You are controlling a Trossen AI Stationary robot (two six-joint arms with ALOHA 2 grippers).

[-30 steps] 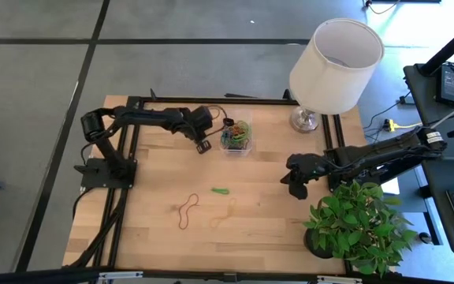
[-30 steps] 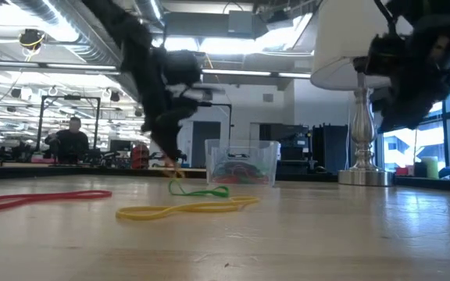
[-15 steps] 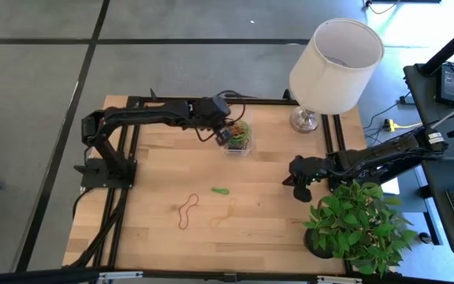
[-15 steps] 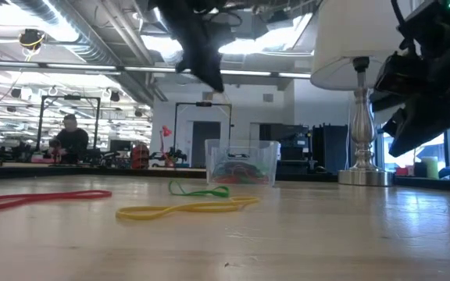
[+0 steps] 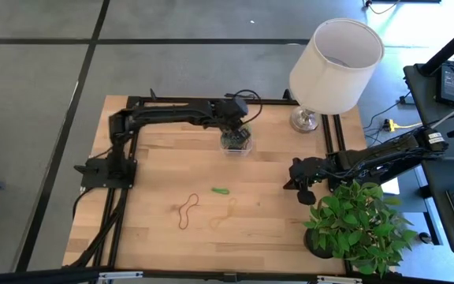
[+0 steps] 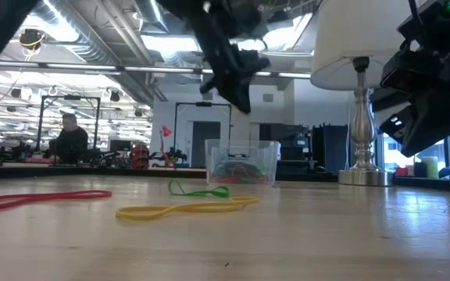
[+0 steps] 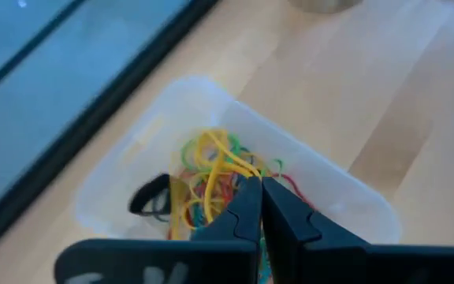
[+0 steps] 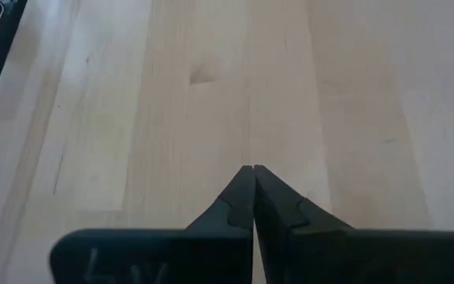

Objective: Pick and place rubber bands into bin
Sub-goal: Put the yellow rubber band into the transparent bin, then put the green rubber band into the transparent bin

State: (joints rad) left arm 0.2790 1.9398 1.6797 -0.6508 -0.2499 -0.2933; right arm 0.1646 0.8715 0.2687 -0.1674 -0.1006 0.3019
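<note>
The clear bin (image 5: pixel 236 143) (image 6: pixel 242 162) stands near the table's far edge and holds a tangle of coloured rubber bands (image 7: pixel 203 193). My left gripper (image 5: pixel 236 131) (image 6: pixel 244 106) (image 7: pixel 257 181) hovers above the bin, shut on a yellow rubber band. A red band (image 5: pixel 187 211) (image 6: pixel 37 199), a green band (image 5: pixel 221 191) (image 6: pixel 201 190) and a yellow band (image 5: pixel 227 211) (image 6: pixel 186 208) lie flat on the table. My right gripper (image 5: pixel 301 189) (image 8: pixel 251 168) is shut over bare wood at the right, holding nothing. My left gripper pinches a yellow rubber band by a stretch of its loop (image 7: pixel 239 167) between its two fingertips. The fingers point down from above. The band hangs slack below them over the bin; whether its lower end touches the pile inside, I cannot tell.
A white lamp (image 5: pixel 336 63) stands on its metal base (image 6: pixel 363 176) at the far right corner. A potted plant (image 5: pixel 361 221) fills the near right corner, close to my right arm. The loose yellow band (image 5: pixel 262 235) lies well in from the near edge. Bare wood (image 5: pixel 156 173) spreads left of the loose bands.
My left gripper has risen from low beside the bin's left side and swung toward the table's right, ending above the bin. My right gripper has drifted a little toward the right and near edges. The bands on the table have not moved.
</note>
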